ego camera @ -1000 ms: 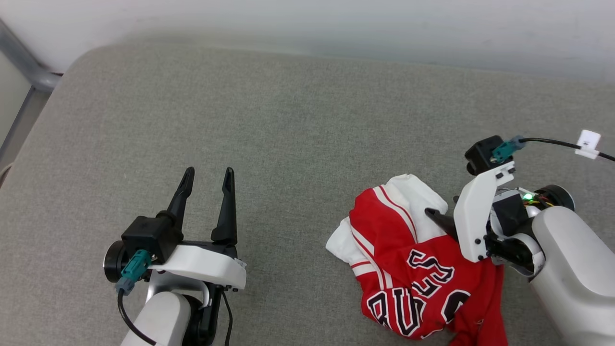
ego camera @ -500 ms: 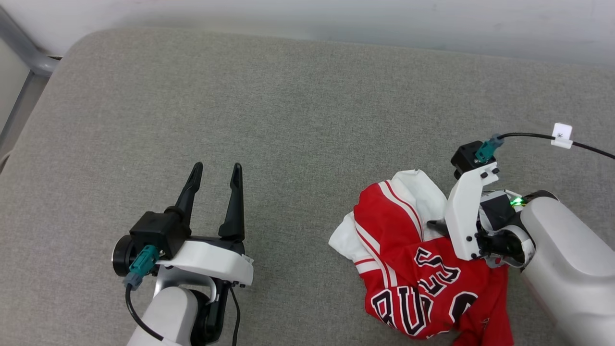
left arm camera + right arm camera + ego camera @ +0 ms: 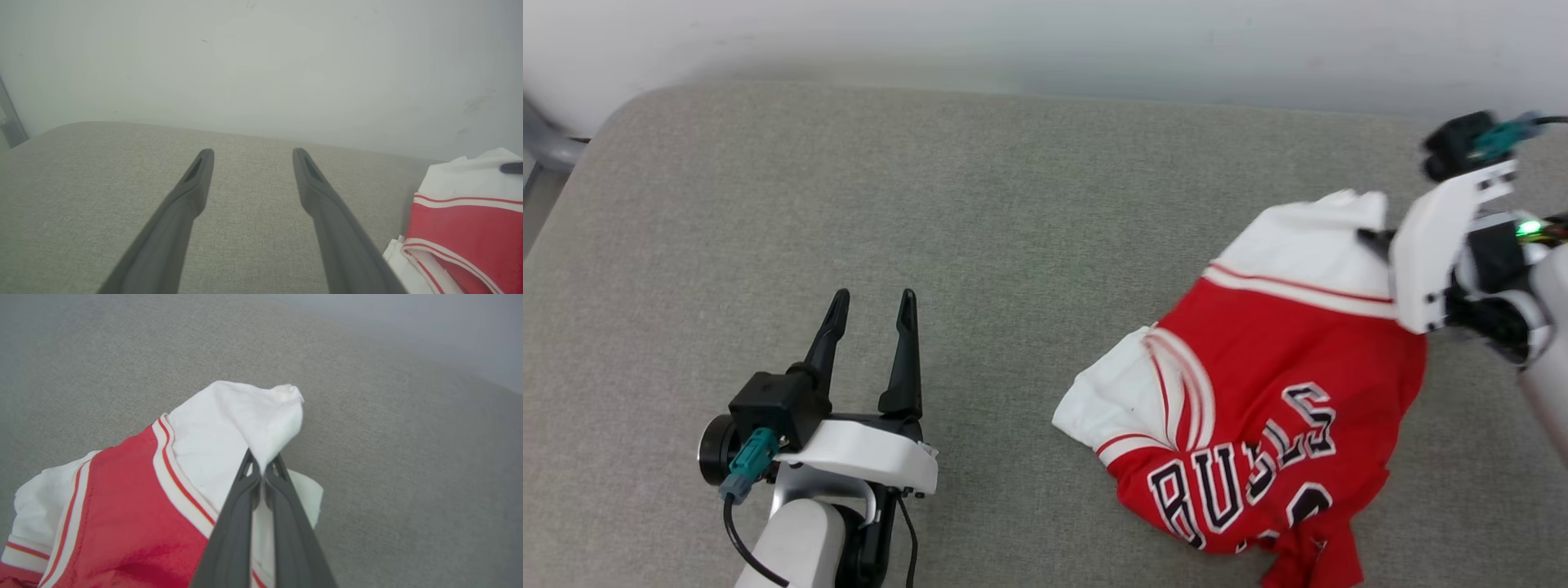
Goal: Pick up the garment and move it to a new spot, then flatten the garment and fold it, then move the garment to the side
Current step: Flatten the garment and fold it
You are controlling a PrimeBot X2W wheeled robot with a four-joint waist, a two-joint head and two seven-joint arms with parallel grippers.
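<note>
Grey fabric surface (image 3: 1013,204), pale wall (image 3: 1013,33) behind, red garment (image 3: 1282,351) crumpled at right, right tool (image 3: 262,464) clamped on its white sleeve (image 3: 241,416), left tool (image 3: 873,296) wide, empty.

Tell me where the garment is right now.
In the head view the garment sprawls on the right of the grey cushion, its white sleeve pinched in the right gripper.

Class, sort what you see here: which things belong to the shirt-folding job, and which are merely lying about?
Belonging to the job:
- the garment
- the right gripper, shut on its white sleeve
- the left gripper, open

Merely there:
- the grey cushion underneath
- the pale wall
- a grey bar at the far left
</note>
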